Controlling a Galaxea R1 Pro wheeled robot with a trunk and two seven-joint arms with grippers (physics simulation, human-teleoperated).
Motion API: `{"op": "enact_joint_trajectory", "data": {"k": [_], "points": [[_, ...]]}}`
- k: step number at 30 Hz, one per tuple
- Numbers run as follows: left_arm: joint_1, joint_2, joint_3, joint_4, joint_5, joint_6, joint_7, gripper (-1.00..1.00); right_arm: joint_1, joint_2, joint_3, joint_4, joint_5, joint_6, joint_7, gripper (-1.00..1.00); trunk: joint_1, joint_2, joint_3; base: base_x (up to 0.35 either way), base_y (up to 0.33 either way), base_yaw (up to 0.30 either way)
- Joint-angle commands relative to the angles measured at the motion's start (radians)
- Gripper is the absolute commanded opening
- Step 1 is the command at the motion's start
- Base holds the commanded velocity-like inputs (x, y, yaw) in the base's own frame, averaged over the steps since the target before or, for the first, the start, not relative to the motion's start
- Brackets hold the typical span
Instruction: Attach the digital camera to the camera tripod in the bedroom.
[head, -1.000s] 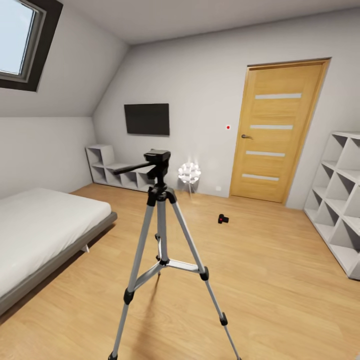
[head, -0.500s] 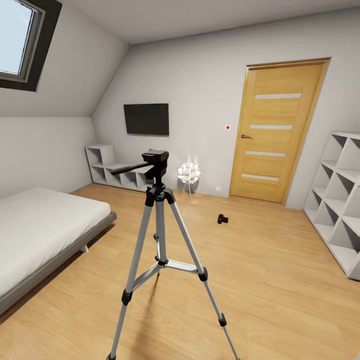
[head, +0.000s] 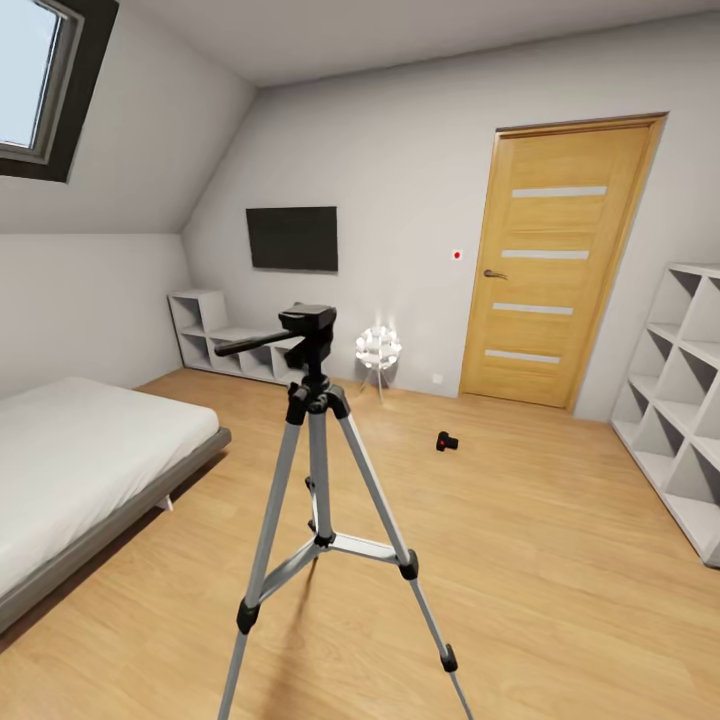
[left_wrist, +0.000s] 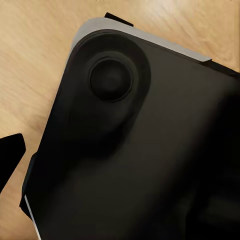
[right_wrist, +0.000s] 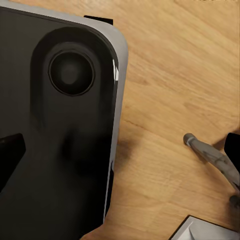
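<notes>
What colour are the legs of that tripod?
The camera tripod's legs are silver with black joints and feet, best seen in the head view.

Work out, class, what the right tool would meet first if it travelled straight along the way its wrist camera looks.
Probably the robot's own glossy black base panel with the grey rim, which lies across that line above the light wood floor. Depth is unclear, so take that as a best reading.
</notes>
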Motion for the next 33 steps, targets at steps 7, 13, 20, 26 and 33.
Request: {"op": "enact_joint_trajectory", "data": {"k": [7, 13, 20, 26, 33], "points": [[0.000, 0.000, 0.008, -0.001, 0.001, -0.002, -0.001, 1.00, 0.000, -0.001, 0.002, 0.000, 0.010, -0.002, -0.001, 1.00, 0.000, 0.000, -0.001, 0.024, 0.000, 0.000], [0.000, 0.000, 0.008, -0.001, 0.001, -0.002, -0.001, 1.00, 0.000, -0.002, 0.002, 0.000, 0.011, -0.001, -0.001, 1.00, 0.000, 0.000, -0.001, 0.005, 0.000, 0.000], [0.000, 0.000, 0.008, -0.001, 0.001, -0.002, -0.001, 1.00, 0.000, -0.002, 0.002, 0.000, 0.011, -0.001, -0.001, 1.00, 0.000, 0.000, -0.001, 0.001, 0.000, 0.000], [0.000, 0.000, 0.008, -0.001, 0.001, -0.002, -0.001, 1.00, 0.000, -0.002, 0.002, 0.000, 0.011, -0.001, -0.001, 1.00, 0.000, 0.000, -0.001, 0.000, 0.000, 0.000], [0.000, 0.000, 0.008, -0.001, 0.001, -0.002, -0.001, 1.00, 0.000, -0.002, 0.002, 0.000, 0.011, -0.002, -0.001, 1.00, 0.000, 0.000, -0.001, 0.000, 0.000, 0.000]]}}
